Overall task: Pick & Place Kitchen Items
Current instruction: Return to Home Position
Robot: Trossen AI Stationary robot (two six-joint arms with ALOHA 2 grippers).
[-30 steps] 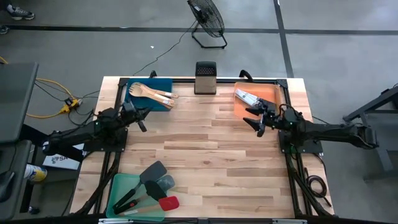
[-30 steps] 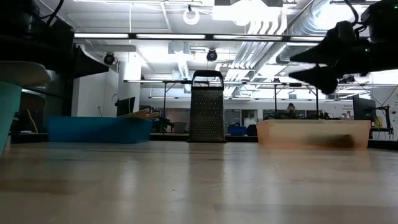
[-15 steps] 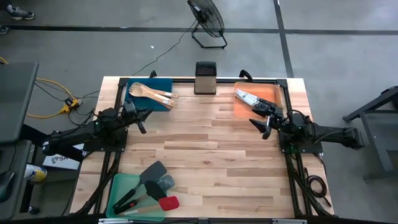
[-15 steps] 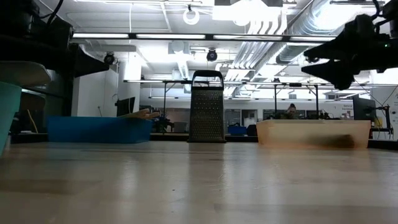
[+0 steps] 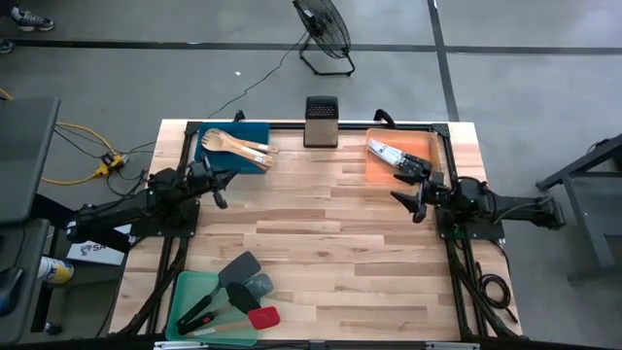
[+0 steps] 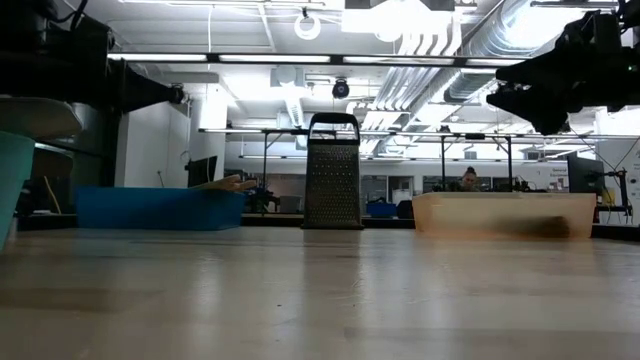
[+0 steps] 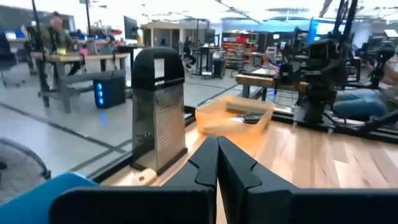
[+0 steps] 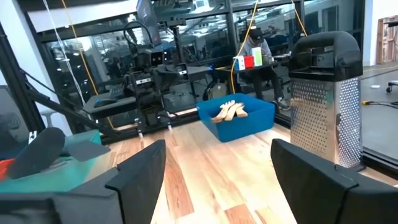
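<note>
A wooden table seen from above, with an upright metal box grater point(image 5: 321, 121) at the middle of its far edge. Just beside the grater on the left arm's side sits a blue tray point(image 5: 248, 129) holding pale wooden utensils point(image 5: 238, 145). Just beside the grater on the right arm's side sits an orange tray point(image 5: 420, 142) holding black-handled knives point(image 5: 387, 152). Well apart from the grater, at the near corner on the left arm's side, a green tray point(image 5: 187, 290) holds black, grey and red spatulas point(image 5: 241, 290), some overhanging its rim. The left gripper point(image 5: 222, 188) hovers near the blue tray's front edge, nearer than the grater, its fingers point(image 7: 205, 163) pressed together and holding nothing. The right gripper point(image 5: 408, 201) hovers at the orange tray's front edge, its fingers point(image 8: 138, 171) spread wide and empty, the grater standing ahead of it to one side. A white label point(image 5: 94, 249) under the left arm's base carries dark lettering too small to read.
</note>
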